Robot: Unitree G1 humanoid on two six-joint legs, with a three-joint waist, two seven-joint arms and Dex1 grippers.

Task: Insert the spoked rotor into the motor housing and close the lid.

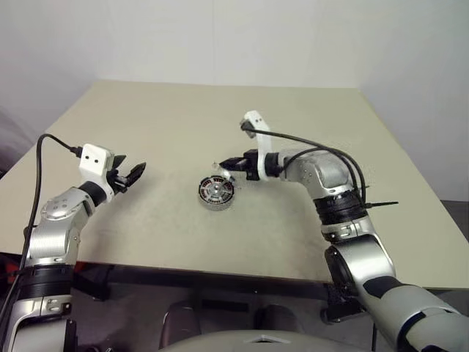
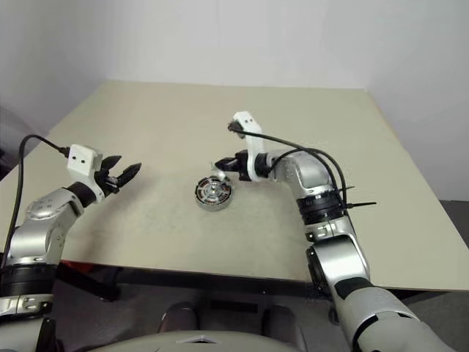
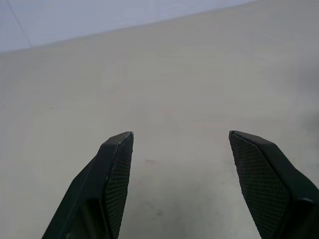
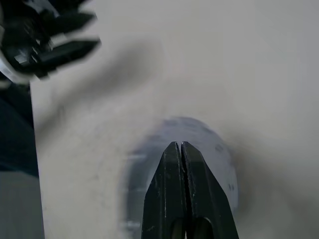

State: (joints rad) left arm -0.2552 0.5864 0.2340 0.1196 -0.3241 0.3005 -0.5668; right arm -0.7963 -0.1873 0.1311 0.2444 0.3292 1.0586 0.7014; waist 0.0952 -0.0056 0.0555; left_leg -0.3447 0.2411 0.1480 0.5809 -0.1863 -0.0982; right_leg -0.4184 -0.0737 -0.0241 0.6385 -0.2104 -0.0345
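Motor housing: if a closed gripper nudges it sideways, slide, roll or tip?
The motor housing lies flat on the table, so probably slides, unlikely to tip or roll. Metal and copper windings suggest it's stiff and heavy for its size.

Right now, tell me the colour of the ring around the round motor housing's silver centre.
Copper-coloured, within the round motor housing's dark rim; clearest in the left eye view.

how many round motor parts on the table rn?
1: the motor housing mid-table, just beside the shut right pincer. Any other parts could be hidden behind that pincer.
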